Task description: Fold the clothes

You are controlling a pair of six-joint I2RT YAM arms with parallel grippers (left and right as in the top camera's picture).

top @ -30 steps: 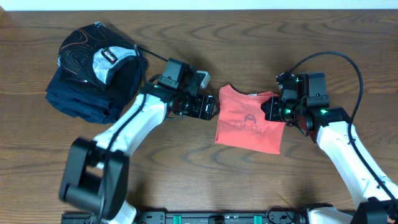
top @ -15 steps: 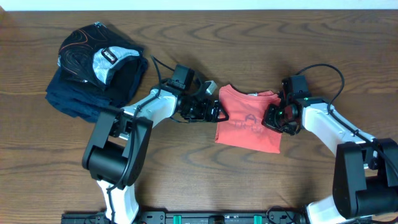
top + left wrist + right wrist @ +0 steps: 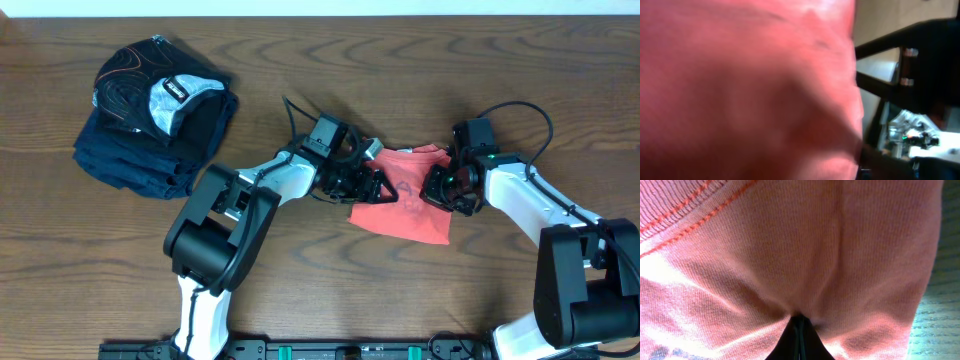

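Note:
The clothes are one coral-red T-shirt (image 3: 412, 208), folded small at the middle of the table, with faint lettering on top. My left gripper (image 3: 378, 188) lies over its left edge. In the left wrist view blurred red cloth (image 3: 740, 90) fills the left two thirds of the picture and hides the jaws. My right gripper (image 3: 437, 190) sits at the shirt's right edge. In the right wrist view its dark fingertips (image 3: 800, 325) are pressed together, and the ribbed coral fabric (image 3: 790, 245) puckers into them.
A pile of dark navy and black garments (image 3: 150, 110) with a grey-white patterned piece on top lies at the far left of the brown wooden table (image 3: 300, 290). Both arms stretch inward over the table's middle.
My left gripper has moved right from beside the shirt onto its left edge, and that edge now looks bunched. The right gripper settled at the right edge and stays there.

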